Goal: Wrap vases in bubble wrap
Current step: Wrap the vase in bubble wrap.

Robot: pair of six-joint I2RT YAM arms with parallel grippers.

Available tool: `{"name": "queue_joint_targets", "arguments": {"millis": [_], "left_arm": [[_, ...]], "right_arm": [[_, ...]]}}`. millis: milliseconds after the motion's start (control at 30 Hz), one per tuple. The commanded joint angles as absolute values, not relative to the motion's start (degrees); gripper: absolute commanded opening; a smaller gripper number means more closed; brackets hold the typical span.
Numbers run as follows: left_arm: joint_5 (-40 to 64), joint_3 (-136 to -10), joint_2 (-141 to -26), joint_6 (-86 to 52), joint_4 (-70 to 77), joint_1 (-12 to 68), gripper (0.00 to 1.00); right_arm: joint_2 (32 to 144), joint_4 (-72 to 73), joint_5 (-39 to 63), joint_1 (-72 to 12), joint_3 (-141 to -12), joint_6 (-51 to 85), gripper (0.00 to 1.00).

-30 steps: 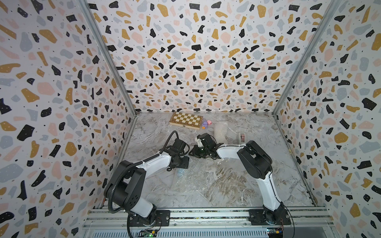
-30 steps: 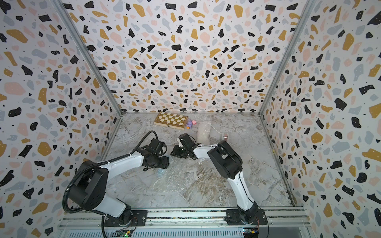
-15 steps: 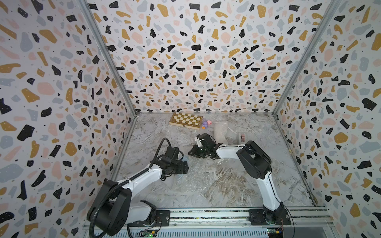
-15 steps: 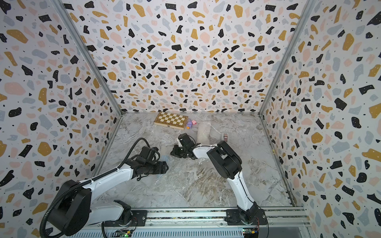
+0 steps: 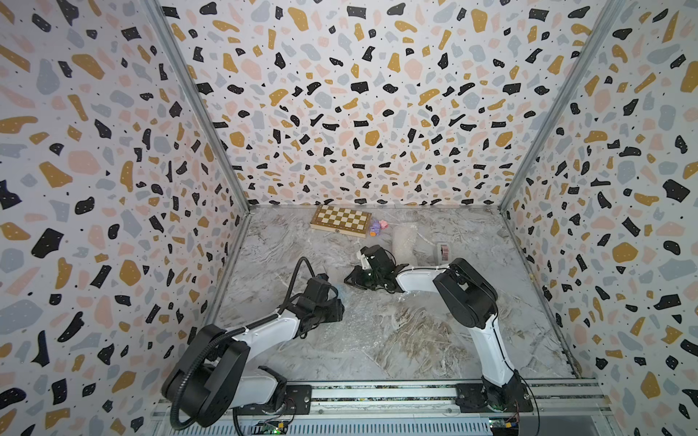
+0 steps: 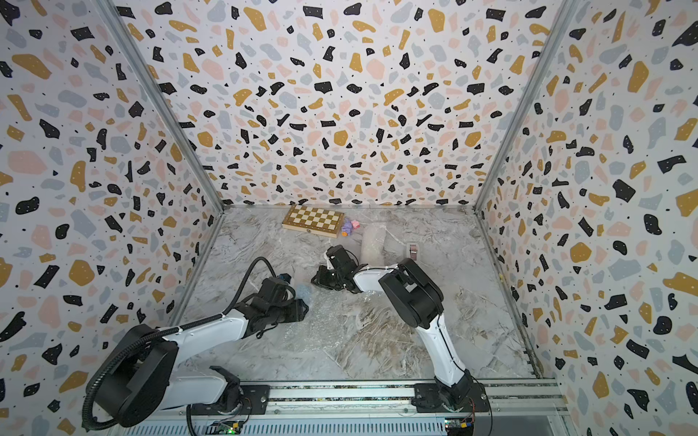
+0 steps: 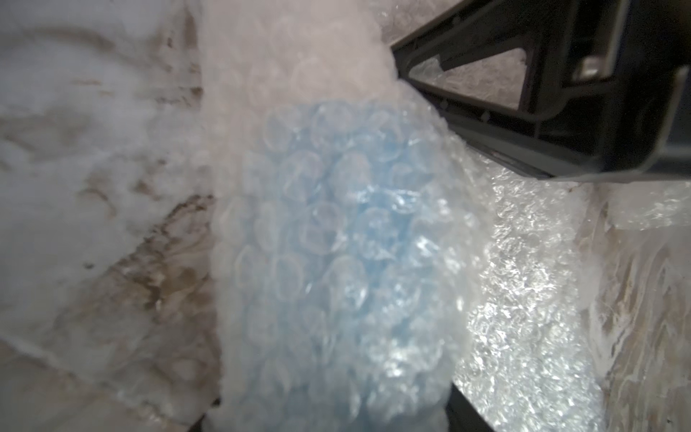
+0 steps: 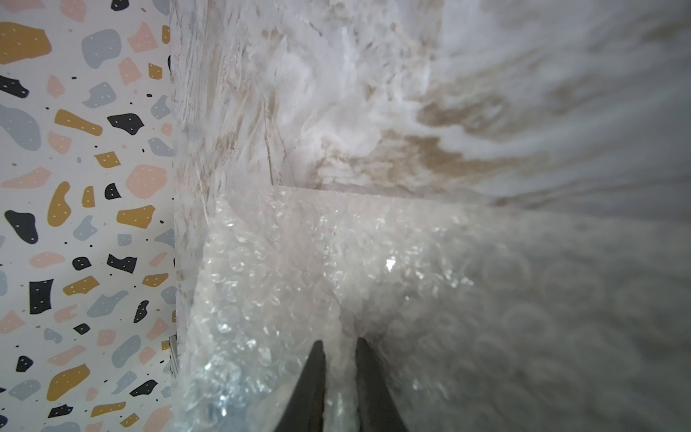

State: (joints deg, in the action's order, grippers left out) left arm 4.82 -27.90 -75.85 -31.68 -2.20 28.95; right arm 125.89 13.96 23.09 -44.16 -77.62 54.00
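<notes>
Blue vase bundled up at nine o'clock on the tabletop (image 6: pixel 472 302)!
Left end effector (image 6: pixel 299 309) straddles the light blue vase (image 7: pixel 336 232), swathed in bubble wrap (image 8: pixel 299 262); squeezing or not, can't tell. Right end effector (image 8: pixel 338 346) pinches the wrap.

A chessboard (image 5: pixel 340 220) is lying at the back of my worktop (image 5: pixel 272 256); small coloured toys (image 5: pixel 377 227) are sitting just beside it; a tape dispenser (image 5: pixel 444 253) is standing apart, farther right.

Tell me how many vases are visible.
2. A light blue vase lies under bubble wrap by the left gripper; a wrapped cream-white vase is farther back, near the chessboard.
</notes>
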Motion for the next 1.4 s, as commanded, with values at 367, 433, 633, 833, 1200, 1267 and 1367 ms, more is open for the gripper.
{"name": "queue_joint_targets", "arguments": {"millis": [367,433,633,833,1200,1267,1367], "left_arm": [[-12.52,-44.64,-87.18,-26.74,-23.97,37.18,0.43],[-15.19,-47.35,-88.59,-25.45,-26.52,38.88,0.43],[-23.55,-55.04,-94.77,-22.3,-32.63,43.24,0.45],[-25.13,-56.25,-98.51,-22.85,-31.59,46.28,0.47],[-21.98,-56.5,-99.4,-22.44,-28.46,47.71,0.55],[-21.11,-56.78,-98.92,-22.43,-28.43,47.72,0.56],[-19.32,-56.95,-97.55,-21.91,-28.07,47.64,0.6]], "right_arm": [[104.87,9.16,22.43,-37.88,-61.57,49.51,0.46],[102.71,8.27,24.46,-36.62,-60.15,48.88,0.5],[98.91,6.59,27.1,-34.53,-57.3,48.46,0.49],[104.69,14.41,35.82,-34.61,-57.59,54.37,0.42],[117.04,16.17,36.67,-36.8,-66.16,57.07,0.27],[118.18,15.66,35.2,-36.91,-67.04,57.7,0.24],[118.72,12.91,31.78,-37.35,-68.6,56.63,0.23]]}}
